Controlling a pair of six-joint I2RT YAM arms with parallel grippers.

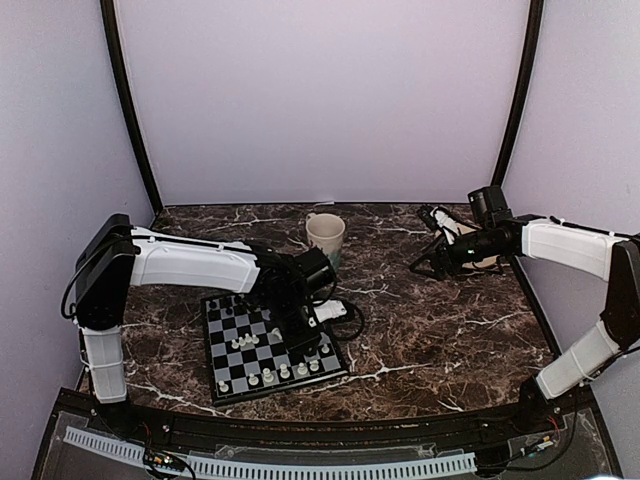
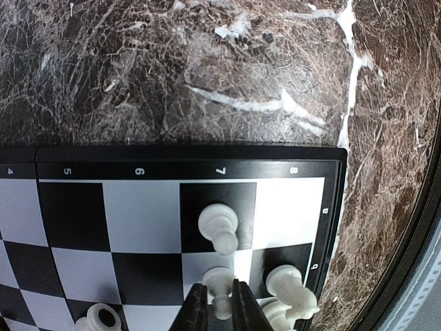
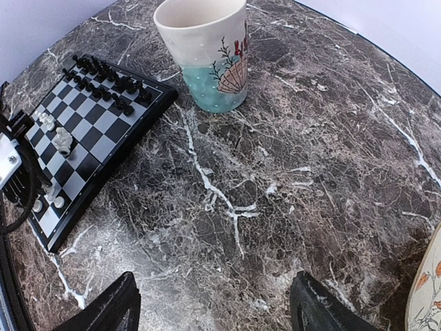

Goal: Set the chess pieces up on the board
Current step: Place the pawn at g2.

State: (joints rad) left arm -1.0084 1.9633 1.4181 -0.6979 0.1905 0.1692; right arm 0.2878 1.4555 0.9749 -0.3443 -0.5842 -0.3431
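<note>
The board (image 1: 212, 352) lies at the near left of the marble tabletop, its numbered border (image 2: 172, 170) facing the left wrist camera. My left gripper (image 2: 220, 303) hangs low over the board's right corner (image 1: 300, 335), shut on a white pawn (image 2: 219, 281) that stands on a light square. Just beyond it stands another white pawn (image 2: 219, 226), and a white knight (image 2: 293, 289) is to its right. More white pieces (image 1: 270, 375) line the near rows; black pieces (image 3: 107, 83) fill the far rows. My right gripper (image 3: 213, 310) hovers open and empty over bare marble at the right (image 1: 428, 262).
A cream and teal mug (image 1: 325, 235) stands behind the board (image 3: 207, 48). A pale patterned object (image 3: 428, 289) lies at the far right by the right arm. A black cable (image 1: 350, 318) loops beside the board's right edge. Walls enclose the table.
</note>
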